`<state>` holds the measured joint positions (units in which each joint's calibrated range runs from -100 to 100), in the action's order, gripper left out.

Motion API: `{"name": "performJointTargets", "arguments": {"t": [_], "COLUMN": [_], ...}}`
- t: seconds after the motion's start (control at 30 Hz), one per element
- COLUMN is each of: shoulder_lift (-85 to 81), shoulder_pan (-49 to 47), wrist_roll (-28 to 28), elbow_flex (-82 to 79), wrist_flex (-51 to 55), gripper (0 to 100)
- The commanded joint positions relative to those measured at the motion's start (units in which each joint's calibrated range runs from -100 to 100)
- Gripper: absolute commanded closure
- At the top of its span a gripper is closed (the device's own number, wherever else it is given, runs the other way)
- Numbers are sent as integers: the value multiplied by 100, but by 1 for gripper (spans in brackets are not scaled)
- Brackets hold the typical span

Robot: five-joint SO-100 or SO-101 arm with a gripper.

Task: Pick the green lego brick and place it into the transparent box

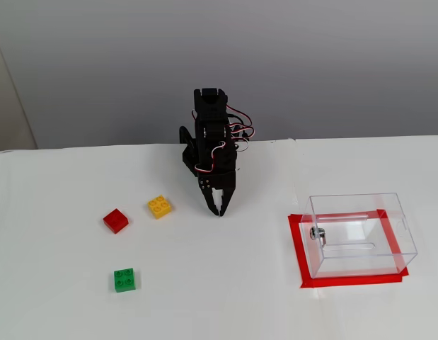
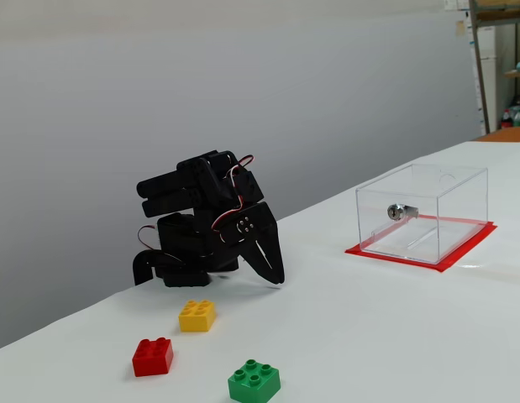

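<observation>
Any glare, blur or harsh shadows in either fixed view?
A fixed view from above: even light, sharp, faint shadows, white table nearly washed out. A fixed view from the side: transparent box shows mild wall reflections; green lego brick is crisp; the shelves top right are soft.

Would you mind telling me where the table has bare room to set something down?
Widest free patch: between the gripper, green lego brick and transparent box. Crowded at left, where the red brick and yellow brick cluster.
</observation>
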<state>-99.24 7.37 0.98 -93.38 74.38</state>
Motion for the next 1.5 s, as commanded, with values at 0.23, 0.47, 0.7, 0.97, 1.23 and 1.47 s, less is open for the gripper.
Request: {"name": "performJointTargets", "arguments": {"t": [0.23, 0.47, 0.7, 0.97, 1.23, 1.47], "shoulder_lift": [-34, 17, 798, 2622, 3666, 4633], "shoulder_pan": [-31, 50, 124, 1041, 2010, 2520], "wrist_roll": [-35, 7, 33, 716, 727, 1108], "elbow_flex": [116, 504, 1445, 2909, 4401, 5242], "wrist_flex": [-136, -493, -493, -536, -536, -1024], "gripper": [99, 99, 99, 99, 99, 99]}}
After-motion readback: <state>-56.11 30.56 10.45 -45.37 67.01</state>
